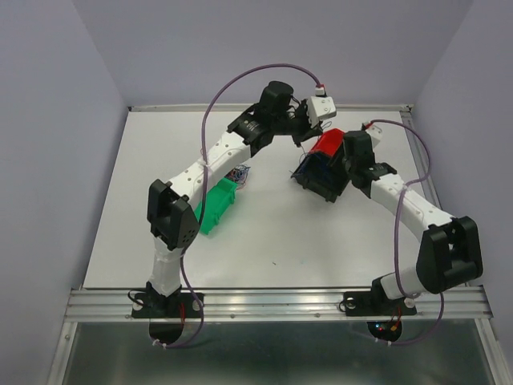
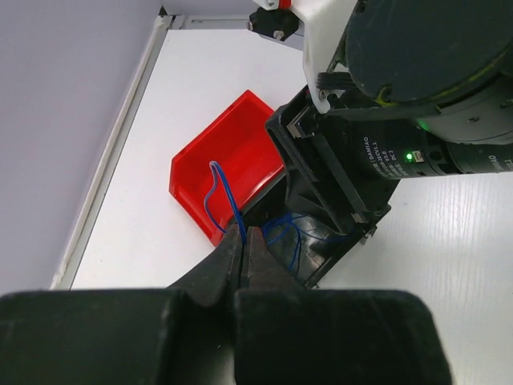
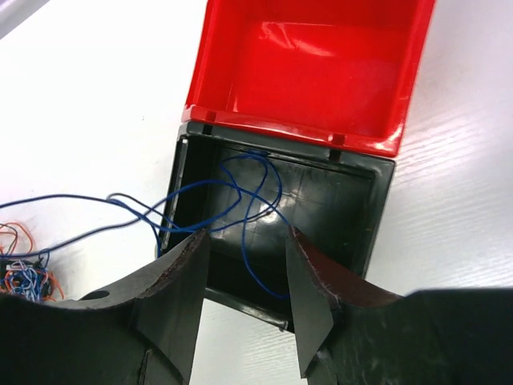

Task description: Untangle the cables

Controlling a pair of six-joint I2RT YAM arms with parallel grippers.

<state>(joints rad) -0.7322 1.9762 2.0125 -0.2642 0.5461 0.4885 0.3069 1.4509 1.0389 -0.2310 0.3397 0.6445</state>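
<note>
Curling thin blue cable [image 3: 240, 188] lies inside a glossy square black bin [image 3: 383, 210].

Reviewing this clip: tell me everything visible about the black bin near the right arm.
The black bin is a rectangular, open-topped box of glossy, hard-looking plastic, standing upright on the white table. Inside it are only loops of blue wires, some trailing out over one side wall toward a tangle on the table. A red bin butts against its far rim. The right gripper hangs above its near edge, jaws open, apparently clear of it.
</note>
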